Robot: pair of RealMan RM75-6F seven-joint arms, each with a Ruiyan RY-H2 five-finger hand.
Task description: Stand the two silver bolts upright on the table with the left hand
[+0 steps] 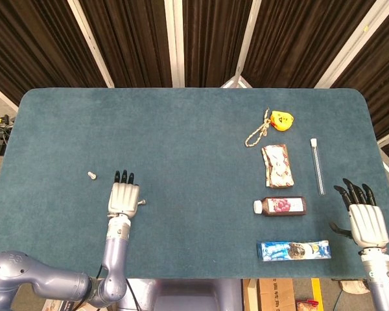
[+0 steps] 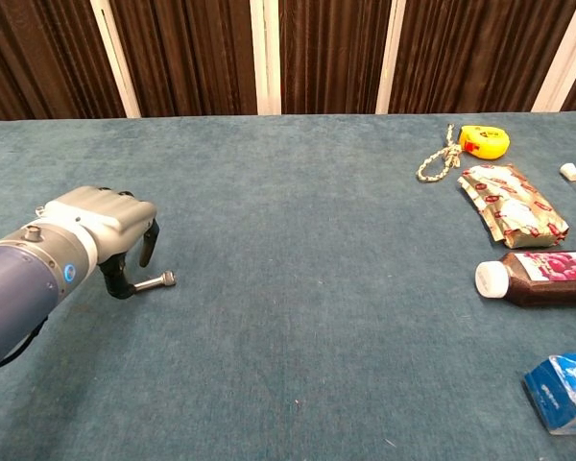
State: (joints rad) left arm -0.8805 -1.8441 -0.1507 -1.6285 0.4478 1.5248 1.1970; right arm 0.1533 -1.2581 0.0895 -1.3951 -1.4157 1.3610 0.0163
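**Lying bolt may roll or slip at pickup**

The left hand (image 2: 106, 235) is placed over the lying bolt (image 2: 155, 281) on the desk (image 1: 194, 129), fingers curled down around its shaft; a firm grip cannot be told; the bolt could be nudged away or dropped tilted. The other bolt (image 1: 91, 174) is seen just left, apparently upright. The right hand (image 1: 366, 220) is open, idle.

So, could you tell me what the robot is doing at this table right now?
It is working on standing two silver bolts upright. The left hand is lowered over one bolt lying on its side, fingers right by it, though a firm grip isn't visible. The other bolt sits apart to the left; its pose is too small to judge. The right hand rests open at the table's far right, idle.
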